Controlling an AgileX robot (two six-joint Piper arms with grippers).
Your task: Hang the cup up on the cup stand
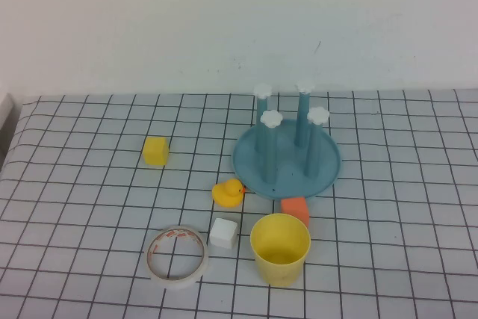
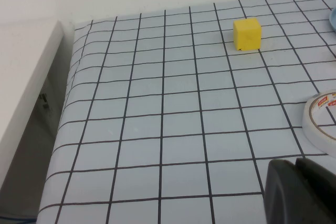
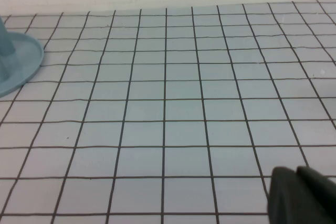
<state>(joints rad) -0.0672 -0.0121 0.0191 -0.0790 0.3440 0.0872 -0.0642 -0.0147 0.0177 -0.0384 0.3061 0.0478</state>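
Observation:
The yellow cup (image 1: 280,249) stands upright, mouth up, near the table's front, just in front of the cup stand (image 1: 287,160). The stand is a teal dish with four blue posts capped by white flowers; its rim (image 3: 18,64) shows in the right wrist view. Neither arm appears in the high view. My left gripper (image 2: 295,162) is shut with nothing in it, well above the table's left side near the tape roll. My right gripper (image 3: 295,170) is shut and empty over bare grid cloth to the right of the stand.
A yellow cube (image 1: 155,151) (image 2: 247,34) lies left of the stand. A yellow duck (image 1: 228,193), a white cube (image 1: 223,233), an orange block (image 1: 296,208) and a tape roll (image 1: 176,256) (image 2: 321,121) crowd around the cup. The table's left edge (image 2: 68,108) drops off.

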